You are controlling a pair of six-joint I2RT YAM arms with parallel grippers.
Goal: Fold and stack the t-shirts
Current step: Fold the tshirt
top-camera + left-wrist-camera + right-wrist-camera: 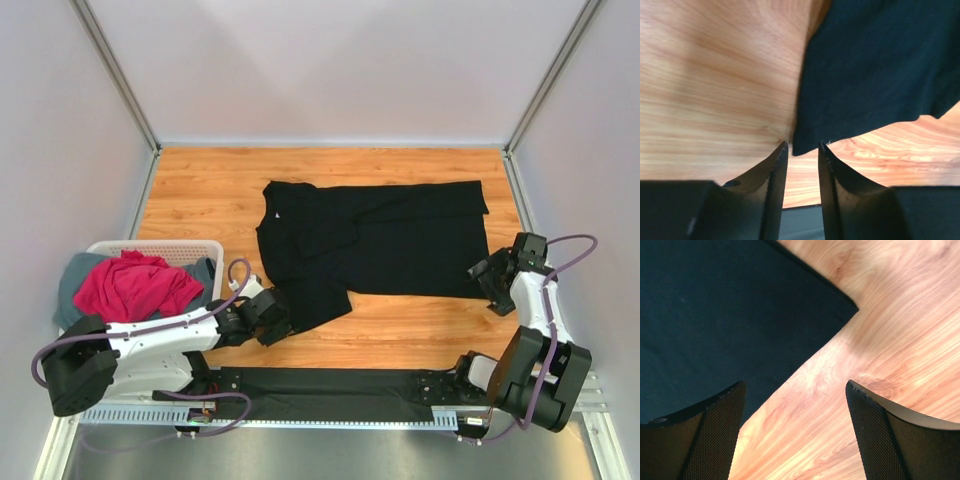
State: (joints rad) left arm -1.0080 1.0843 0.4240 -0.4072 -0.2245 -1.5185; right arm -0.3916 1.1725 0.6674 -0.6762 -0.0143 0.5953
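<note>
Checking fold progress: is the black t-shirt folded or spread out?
Mostly spread: the black t-shirt lies flat across the table, only its far side doubled over.

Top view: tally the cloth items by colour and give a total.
black t-shirt, spread flat on the table: 1
magenta-pink garment, heaped in the white basket: 1
grey garment, under the pink one and hanging over the basket's edge: 1, as far as can be told
Total: 3
</note>
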